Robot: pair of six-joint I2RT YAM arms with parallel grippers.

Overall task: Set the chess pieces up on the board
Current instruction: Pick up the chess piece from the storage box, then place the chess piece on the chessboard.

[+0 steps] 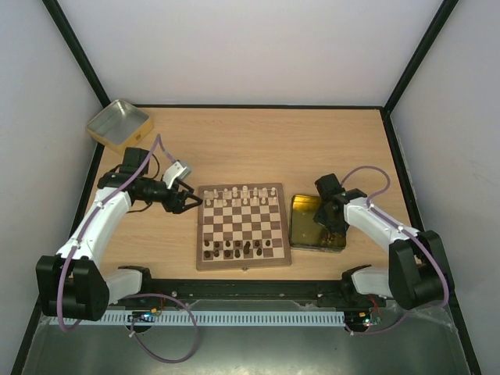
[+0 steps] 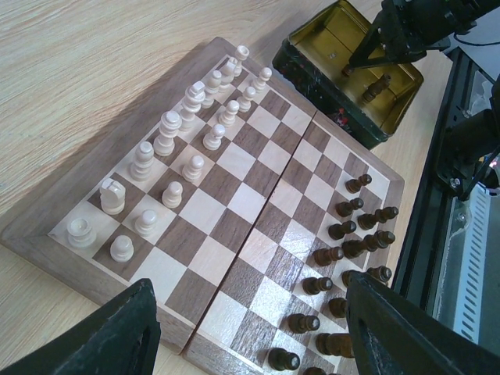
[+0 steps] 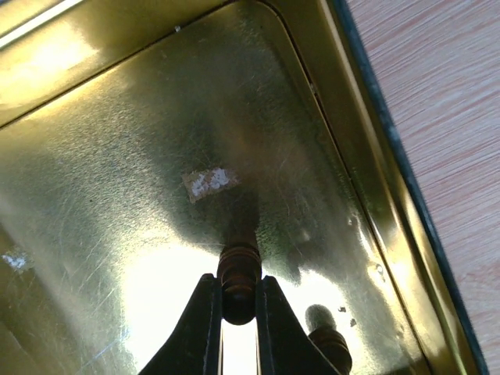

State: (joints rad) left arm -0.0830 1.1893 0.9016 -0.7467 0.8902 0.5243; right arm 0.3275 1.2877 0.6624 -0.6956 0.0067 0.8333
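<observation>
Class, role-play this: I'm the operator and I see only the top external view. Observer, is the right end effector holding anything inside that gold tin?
Observer: Yes. The right wrist view shows the right end effector closed on a dark chess piece above the tin floor.
Operator: Anything else in there?
Observer: A second dark piece sits in the tin beside it.
Operator: And the left end effector?
Observer: The left end effector is open with nothing between its fingers, by the board.

- Left arm [image 1: 98, 223]: white shells, black joints, a purple cable [image 1: 117, 187] looped along it.
- Right arm [image 1: 379, 220]: same white and black, purple cable arching above.
- Right gripper [image 3: 238, 301] fingers [image 3: 201, 328]: black, tapered.
</observation>
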